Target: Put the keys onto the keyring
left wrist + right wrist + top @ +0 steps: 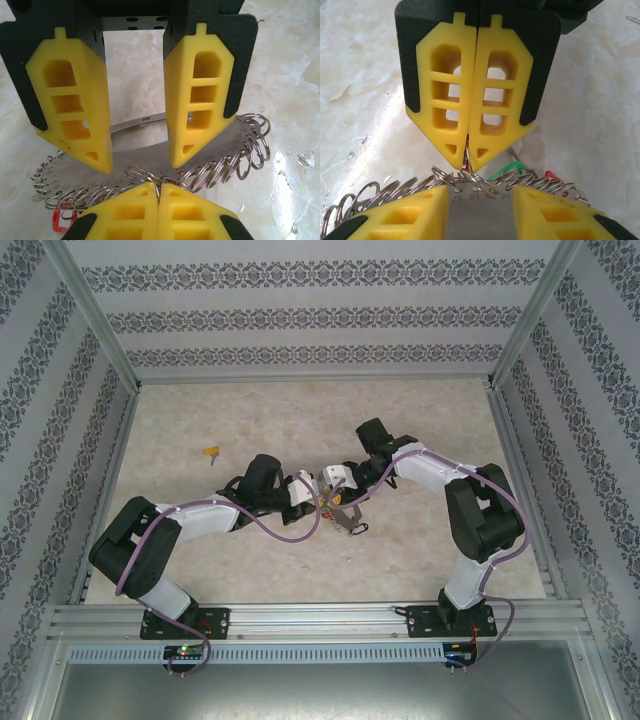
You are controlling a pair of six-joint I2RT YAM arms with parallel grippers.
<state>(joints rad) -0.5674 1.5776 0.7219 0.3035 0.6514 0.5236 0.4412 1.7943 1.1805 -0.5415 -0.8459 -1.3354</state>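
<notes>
One keyring [480,217], a flat numbered steel plate fringed with small wire rings, sits mid-table between two claws. The right claw [141,162], half wide, straddles the plate. The left claw [468,162] is pinched tight on one ring [472,176]. A green tag [507,169] and a red tag [550,175] peek out beneath. One yellow-tagged key [211,453] lies well apart on the smooth marbled table [430,420], with open room around it.

Marbled table [420,570] bears 1 yellow-tagged key [211,453] far left.

The right gripper [480,192] straddled a plate [145,156], the left gripper [159,186] at its edge ring [470,174]; a key [211,453] lay well left.
</notes>
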